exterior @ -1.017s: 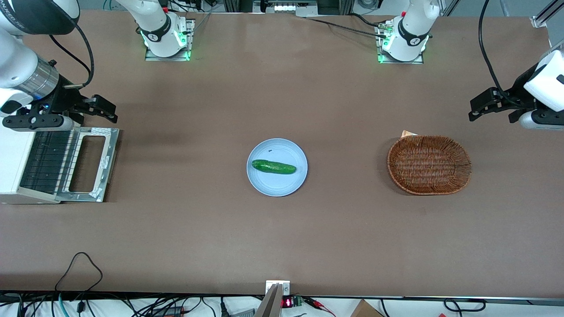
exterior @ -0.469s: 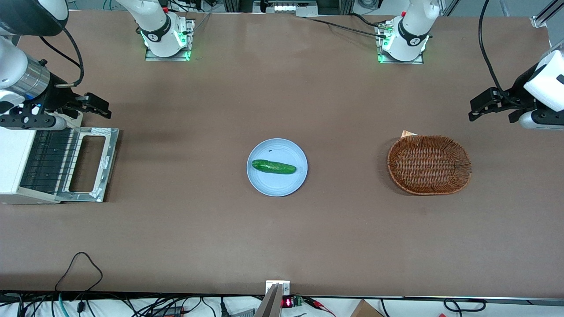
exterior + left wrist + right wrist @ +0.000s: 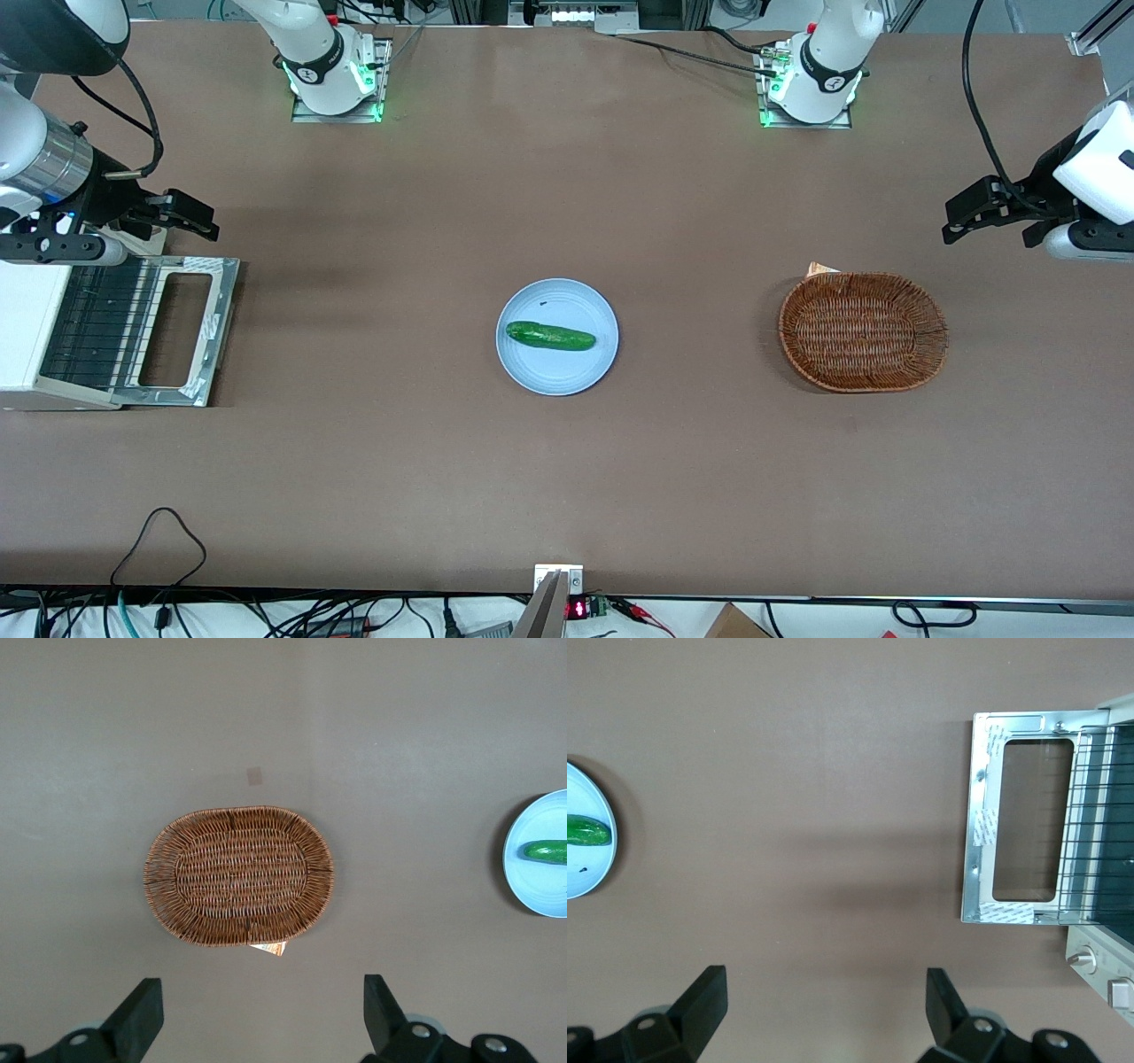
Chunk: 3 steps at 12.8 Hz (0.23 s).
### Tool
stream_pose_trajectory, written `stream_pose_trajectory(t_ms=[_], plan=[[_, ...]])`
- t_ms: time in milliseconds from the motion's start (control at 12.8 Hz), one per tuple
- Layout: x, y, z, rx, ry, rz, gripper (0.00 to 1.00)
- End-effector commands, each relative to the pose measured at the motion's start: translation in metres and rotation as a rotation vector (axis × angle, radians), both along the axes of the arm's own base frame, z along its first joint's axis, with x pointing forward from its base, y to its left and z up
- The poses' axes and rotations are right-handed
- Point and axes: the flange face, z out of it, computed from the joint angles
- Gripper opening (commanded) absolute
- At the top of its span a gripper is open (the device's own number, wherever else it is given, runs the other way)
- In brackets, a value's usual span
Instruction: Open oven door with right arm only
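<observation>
Your inventory: oven door (image 3: 182, 330) folded flat open on the table before the oven (image 3: 27, 330); gripper (image 3: 190, 215), jaws spread and empty, hovering high above, farther from the front camera.

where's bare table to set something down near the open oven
Bare brown table runs from the edge of the flat-lying oven door to the blue plate with its cucumber, and from plate to wicker basket. It is crowded by the oven, where the open gripper hangs high above the door's corner.
</observation>
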Motion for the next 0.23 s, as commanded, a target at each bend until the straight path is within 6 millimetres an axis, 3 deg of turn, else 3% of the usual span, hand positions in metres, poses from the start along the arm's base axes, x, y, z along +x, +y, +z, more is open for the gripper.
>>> stream_pose_trajectory(t_ms=[0,156], plan=[[0.0023,-0.0022,0.0049,-0.011,0.01,0.016,0.99],[0.0024,-0.0032,0.0049,-0.022,0.009,0.02,0.99]])
